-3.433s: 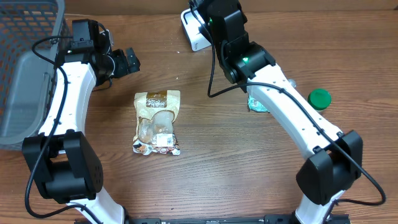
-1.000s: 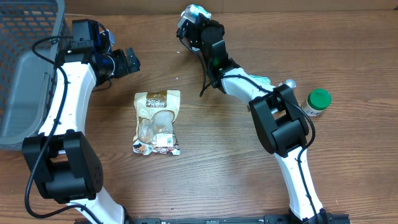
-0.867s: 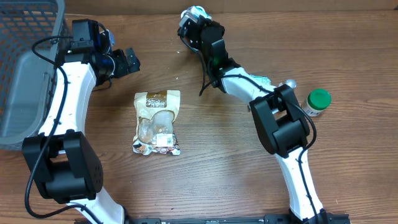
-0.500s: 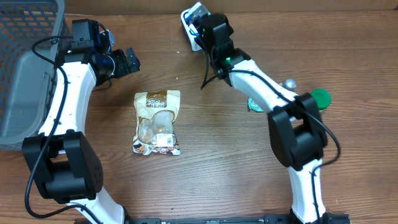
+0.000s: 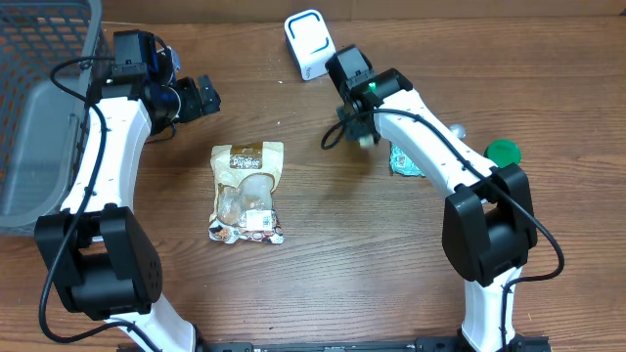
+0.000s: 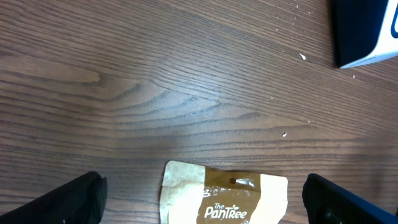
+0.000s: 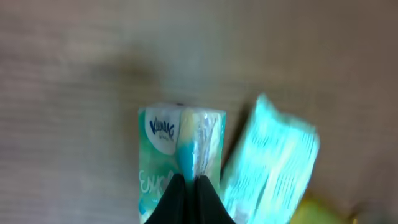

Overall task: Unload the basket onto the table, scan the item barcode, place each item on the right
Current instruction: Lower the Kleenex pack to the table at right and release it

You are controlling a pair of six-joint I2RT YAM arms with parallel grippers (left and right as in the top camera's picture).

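Basket [image 5: 29, 147]: is sitting at the worktop's left edge.
Left tool [image 5: 206, 96]: is hovering near the snack pouch's far left corner, with its fingers spread wide and gripping nothing.
Snack pouch [image 5: 247, 191]: is lying flat on the worktop [image 5: 323, 284], between the two arms.
Scanner [image 5: 307, 43]: is resting at the far edge.
Right tool [image 5: 364, 133]: is pinching the tissue pack, with its fingers pressed together on the middle seam.
Tissue pack [image 7: 180, 155]: is being held near the scanner, just beside the teal packet.
Teal packet [image 5: 406, 162]: is lying under the right arm.
Green-capped bottle [image 5: 502, 153]: is standing furthest right.
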